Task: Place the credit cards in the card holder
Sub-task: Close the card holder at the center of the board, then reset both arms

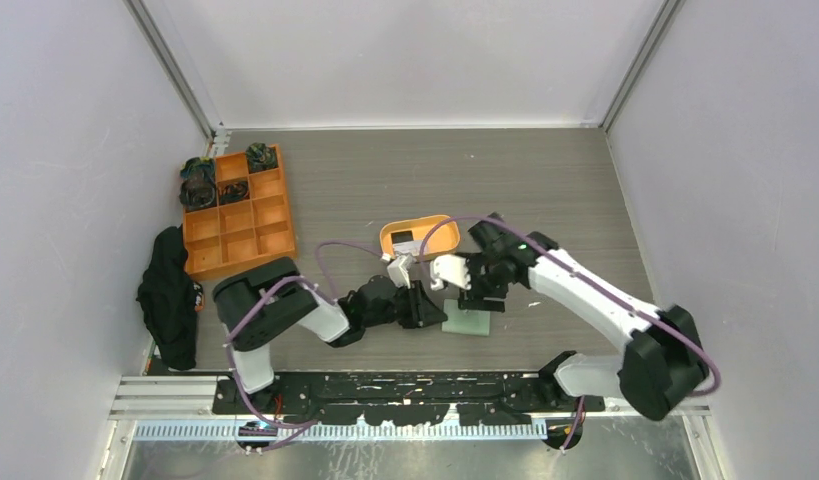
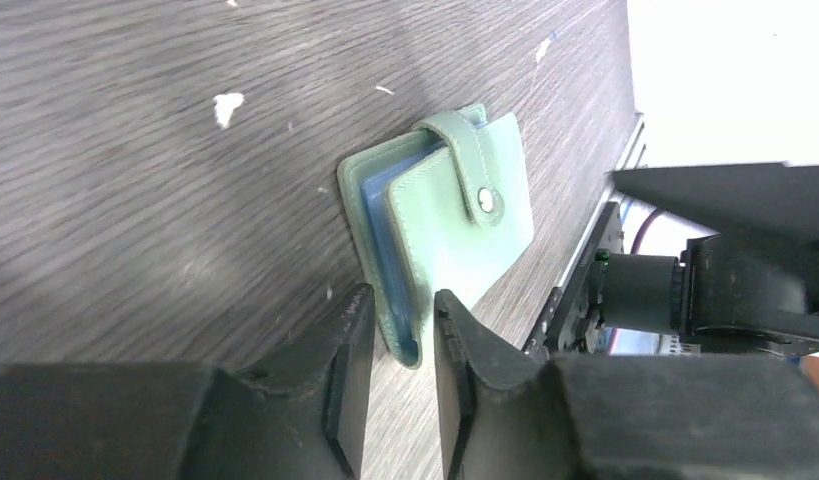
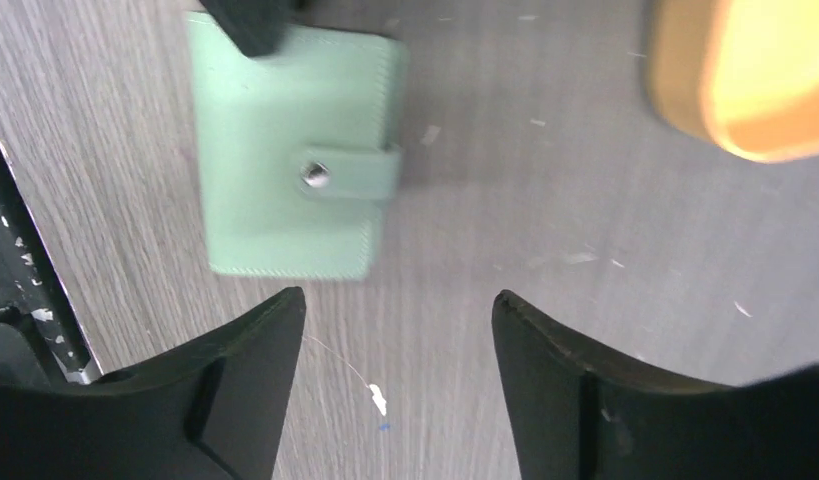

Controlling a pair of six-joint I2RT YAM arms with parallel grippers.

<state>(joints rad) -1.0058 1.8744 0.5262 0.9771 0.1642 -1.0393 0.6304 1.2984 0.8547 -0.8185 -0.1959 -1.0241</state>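
Observation:
The card holder (image 1: 471, 321) is a sage-green wallet lying flat on the table, its snap tab (image 2: 477, 178) fastened; blue inner layers show at its edge. My left gripper (image 2: 403, 300) is open by a narrow gap, with the card holder's (image 2: 455, 215) near corner between the fingertips and a sliver of space on each side. My right gripper (image 3: 397, 300) stands wide open well above the table, short of the card holder (image 3: 285, 150), with nothing between its fingers. Two small credit cards lie in the orange oval tray (image 1: 435, 224). No other credit cards show.
The orange oval tray (image 3: 745, 75) sits just behind both grippers. An orange grid organiser (image 1: 253, 214) with dark items in its far cells stands at the back left, with a black cloth (image 1: 169, 296) beside it. White walls enclose the table.

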